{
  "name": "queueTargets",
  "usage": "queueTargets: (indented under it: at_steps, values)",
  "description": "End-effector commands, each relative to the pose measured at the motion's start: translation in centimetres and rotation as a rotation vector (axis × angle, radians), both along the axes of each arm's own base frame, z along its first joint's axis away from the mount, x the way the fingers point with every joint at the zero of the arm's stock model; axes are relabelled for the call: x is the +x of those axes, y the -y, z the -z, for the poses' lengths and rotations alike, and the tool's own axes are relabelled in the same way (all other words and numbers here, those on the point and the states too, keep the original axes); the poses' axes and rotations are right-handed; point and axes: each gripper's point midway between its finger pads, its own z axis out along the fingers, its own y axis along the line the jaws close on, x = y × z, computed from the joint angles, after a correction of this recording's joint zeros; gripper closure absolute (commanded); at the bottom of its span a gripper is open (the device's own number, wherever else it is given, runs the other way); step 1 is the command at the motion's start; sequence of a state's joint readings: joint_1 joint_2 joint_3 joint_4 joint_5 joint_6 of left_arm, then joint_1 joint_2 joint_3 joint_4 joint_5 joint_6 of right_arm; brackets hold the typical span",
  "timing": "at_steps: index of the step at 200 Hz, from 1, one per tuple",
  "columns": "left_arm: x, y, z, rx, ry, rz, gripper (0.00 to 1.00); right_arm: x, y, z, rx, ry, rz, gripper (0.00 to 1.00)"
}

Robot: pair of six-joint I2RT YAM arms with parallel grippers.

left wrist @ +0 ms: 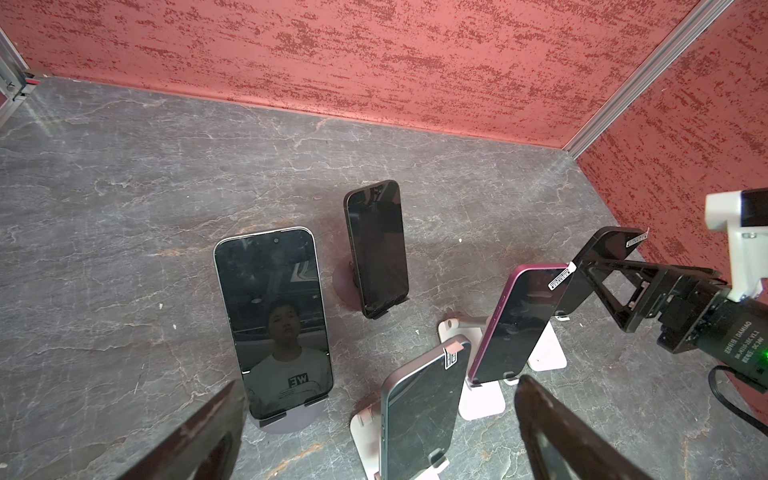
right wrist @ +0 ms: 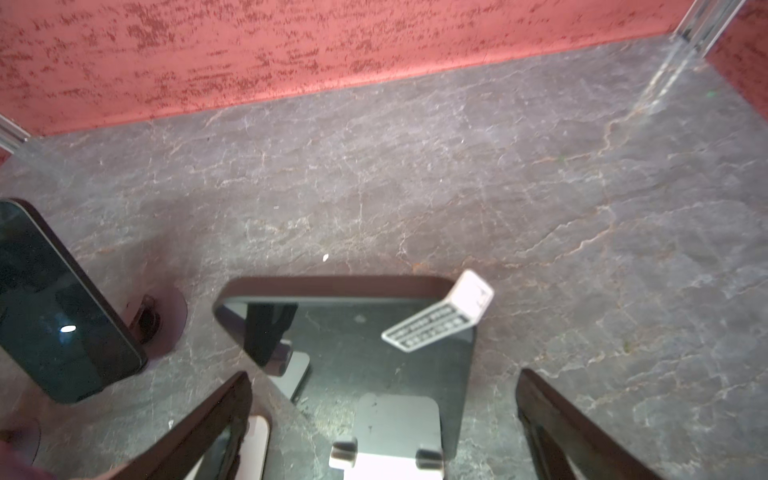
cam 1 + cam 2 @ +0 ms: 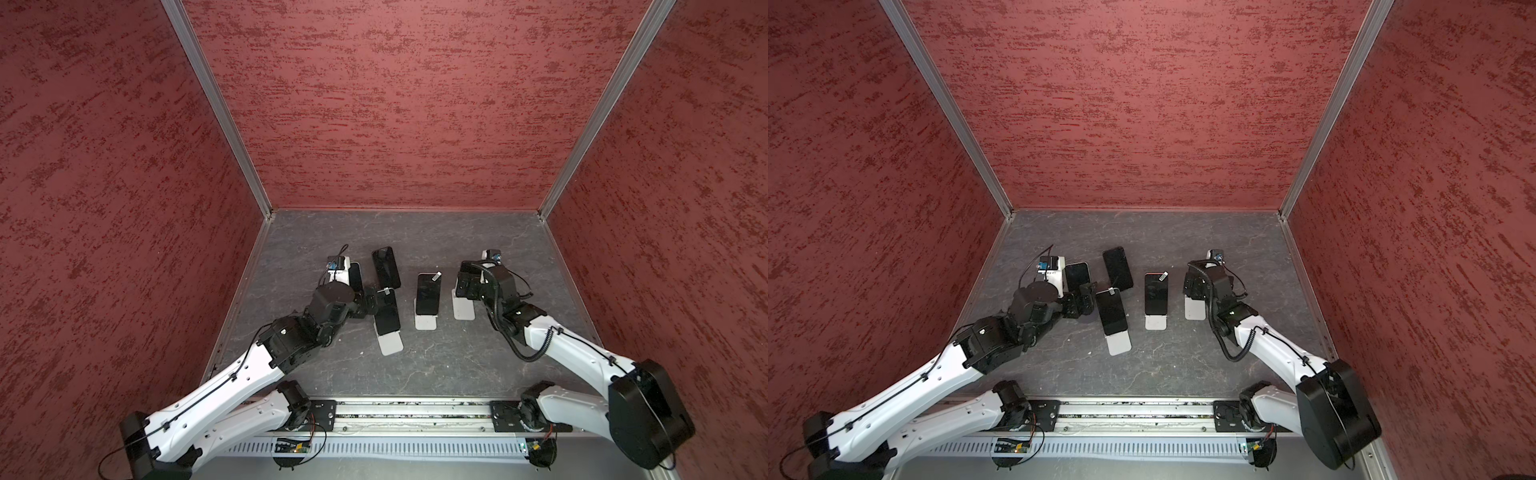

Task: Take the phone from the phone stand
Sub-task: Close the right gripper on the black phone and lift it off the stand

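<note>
Grey, stone-veined tabletop (image 3: 415, 365) fills the floor between the red textured enclosure walls (image 3: 395, 104). The white-and-black left arm (image 3: 224, 386) and right arm (image 3: 582, 353) both reach in over a cluster of dark-screened phones (image 3: 429, 293) propped on stands. The right gripper (image 2: 384, 376) is the one to watch. Its dark fingers (image 2: 557, 419) stand spread wide, one on each side of the black glass-fronted phone (image 2: 374, 357) at the right end of the row, and I see no contact. That phone leans back on its white flat-based stand (image 3: 463, 309), bottom edge tucked behind two small lips (image 2: 345, 453). In both top views the wrist hides it. The left gripper (image 1: 380, 384) is just as wide and empty, and it hovers over the pale silver-edged phone (image 1: 419, 415), with the magenta-edged phone (image 1: 515, 324) just beside. Now the handling, as I read it: a stiff slab, dense for its size, with slick glass on the face and a smooth rim, and it will not forgive a drop. The best hold looks to be across the two long side edges in the upper half, clear of the screen. Then lift along the lean so the foot clears those lips. The stand looks light, so it may tip or ride up with the phone. Smallest of all, a white barcode sticker (image 2: 440, 320) curls off the top corner, right where a finger could snag.
</note>
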State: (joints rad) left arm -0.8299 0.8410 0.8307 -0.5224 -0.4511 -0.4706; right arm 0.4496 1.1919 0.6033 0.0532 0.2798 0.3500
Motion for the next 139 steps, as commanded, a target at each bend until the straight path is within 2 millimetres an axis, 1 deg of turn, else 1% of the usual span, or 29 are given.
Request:
queueTargets:
  at_steps: [1, 46, 63, 110, 139]
  values:
    - [0.3, 0.5, -1.4, -0.007, 0.031, 0.015, 0.00, 1.4, -0.3, -2.5, 0.016, 0.080, 0.030, 0.01]
    - [0.4, 0.8, -1.6, -0.002, 0.032, 0.023, 0.00, 2.2, -0.9, -2.4, 0.027, 0.079, 0.026, 0.01]
    - [0.4, 0.9, -1.5, -0.003, 0.030, 0.026, 0.00, 2.5, -0.8, -2.4, 0.027, 0.080, 0.042, 0.01]
    - [0.2, 1.4, -1.3, -0.012, 0.026, 0.060, 0.00, 2.9, -1.0, -2.2, 0.028, 0.080, 0.054, 0.10]
    - [-0.3, 2.7, -1.6, -0.044, 0.044, 0.140, 0.00, 3.1, -1.1, -1.8, 0.024, 0.070, 0.060, 0.15]
